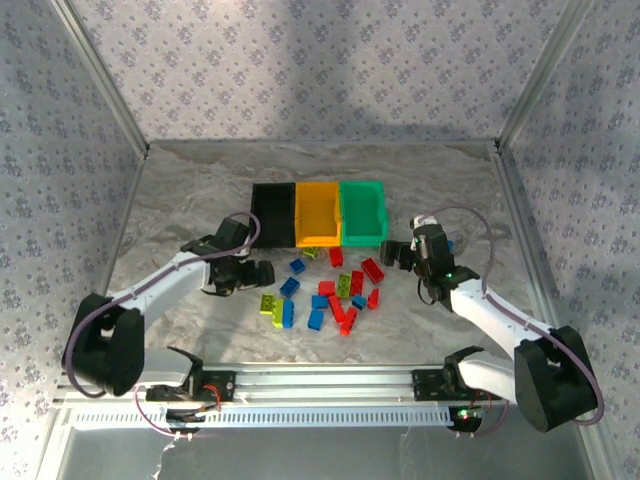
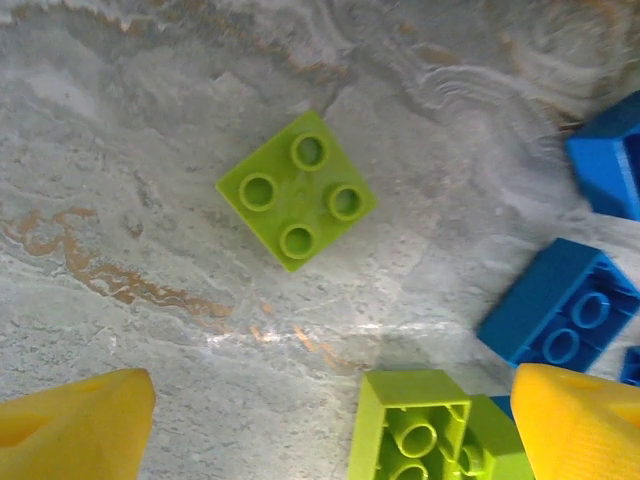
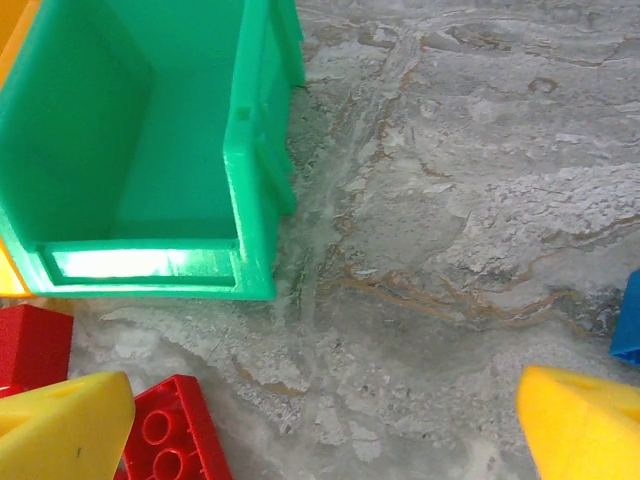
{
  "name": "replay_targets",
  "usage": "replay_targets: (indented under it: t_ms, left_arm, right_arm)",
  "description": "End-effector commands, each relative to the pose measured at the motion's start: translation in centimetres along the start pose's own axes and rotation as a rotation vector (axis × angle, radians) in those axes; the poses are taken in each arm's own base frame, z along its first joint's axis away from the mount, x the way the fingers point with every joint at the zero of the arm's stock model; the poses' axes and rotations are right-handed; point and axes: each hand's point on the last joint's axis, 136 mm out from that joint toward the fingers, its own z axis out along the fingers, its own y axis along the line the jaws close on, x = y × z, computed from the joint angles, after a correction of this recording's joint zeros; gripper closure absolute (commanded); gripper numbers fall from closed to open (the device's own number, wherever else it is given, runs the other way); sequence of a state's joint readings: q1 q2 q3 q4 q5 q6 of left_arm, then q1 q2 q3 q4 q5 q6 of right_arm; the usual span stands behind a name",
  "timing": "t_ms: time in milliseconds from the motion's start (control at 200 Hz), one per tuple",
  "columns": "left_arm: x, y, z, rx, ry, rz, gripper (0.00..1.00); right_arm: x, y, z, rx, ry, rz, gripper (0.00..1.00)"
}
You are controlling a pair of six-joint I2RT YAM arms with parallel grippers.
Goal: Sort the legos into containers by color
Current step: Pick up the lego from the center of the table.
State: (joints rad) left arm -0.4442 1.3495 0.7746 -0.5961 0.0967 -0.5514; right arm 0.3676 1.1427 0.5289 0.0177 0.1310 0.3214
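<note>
Red, blue and lime legos lie scattered in front of three containers: black, orange and green. My left gripper hovers at the pile's left edge, open. In the left wrist view its yellow fingertips stand wide apart around an overturned lime brick, which lies close to the right finger. A lime four-stud brick and a blue brick lie beyond. My right gripper is open over bare table, just in front of the green bin, with a red brick by its left finger.
The three bins stand side by side at the back centre. Metal frame posts and patterned walls close in the marble table. A second red brick and a blue brick lie at the edges of the right wrist view.
</note>
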Motion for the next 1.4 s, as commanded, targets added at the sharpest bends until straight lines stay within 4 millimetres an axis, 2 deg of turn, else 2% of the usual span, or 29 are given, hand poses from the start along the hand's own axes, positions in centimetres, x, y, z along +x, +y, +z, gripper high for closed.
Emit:
replay_targets:
  t_ms: [0, 250, 360, 425, 535, 560, 840, 935, 1039, 1159, 1239, 1304, 1394]
  left_arm:
    - [-0.6, -0.3, -0.3, -0.038, 0.016, 0.006, 0.11]
    - [-2.2, -0.4, 0.5, -0.096, 0.004, 0.017, 0.16]
    - [-3.2, 0.3, 0.6, -0.164, -0.009, 0.030, 0.21]
    - [-3.1, 1.0, 0.6, -0.212, 0.005, 0.032, 0.22]
    - [-3.0, 0.7, 1.5, -0.197, 0.021, 0.023, 0.24]
    - [-3.6, 0.3, 1.7, -0.180, 0.000, 0.019, 0.24]
    - [-4.0, 0.4, 3.1, -0.207, 0.016, -0.003, 0.25]
    - [-3.8, 0.4, 3.6, -0.206, 0.035, -0.001, 0.35]
    - [-3.6, 0.2, 4.0, -0.196, 0.043, 0.004, 0.40]
    - [-3.4, 0.5, 3.6, -0.204, 0.034, 0.007, 0.48]
    - [-3.5, 0.3, 2.9, -0.192, 0.011, 0.014, 0.49]
    - [-3.7, 0.3, 2.2, -0.190, -0.018, 0.025, 0.54]
    - [-3.8, 0.3, 1.2, -0.185, -0.048, 0.029, 0.55]
  right_arm:
    - [-1.2, 0.1, 0.2, 0.031, -0.012, -0.020, 0.00]
    - [-1.0, 0.8, 0.7, 0.024, 0.005, -0.039, 0.00]
    - [-1.2, 0.9, 0.7, 0.025, 0.000, -0.043, 0.00]
    - [-1.2, 0.9, 0.6, 0.030, -0.001, -0.047, 0.00]
    - [-1.1, 0.8, 0.6, 0.039, 0.001, -0.049, 0.00]
    - [-1.1, 0.8, 0.6, 0.039, 0.003, -0.049, 0.00]
    - [-1.2, 1.0, 0.5, 0.038, 0.000, -0.053, 0.00]
    - [-1.1, 0.9, 0.5, 0.043, 0.000, -0.054, 0.00]
    - [-1.1, 0.8, 0.5, 0.050, 0.002, -0.056, 0.00]
    - [-1.2, 0.8, 0.3, 0.053, -0.006, -0.058, 0.00]
    - [-1.1, 0.6, 0.4, 0.062, -0.003, -0.060, 0.00]
    - [-1.2, 0.7, 0.3, 0.063, -0.006, -0.060, 0.00]
    - [-1.2, 0.7, 0.3, 0.063, -0.007, -0.060, 0.00]
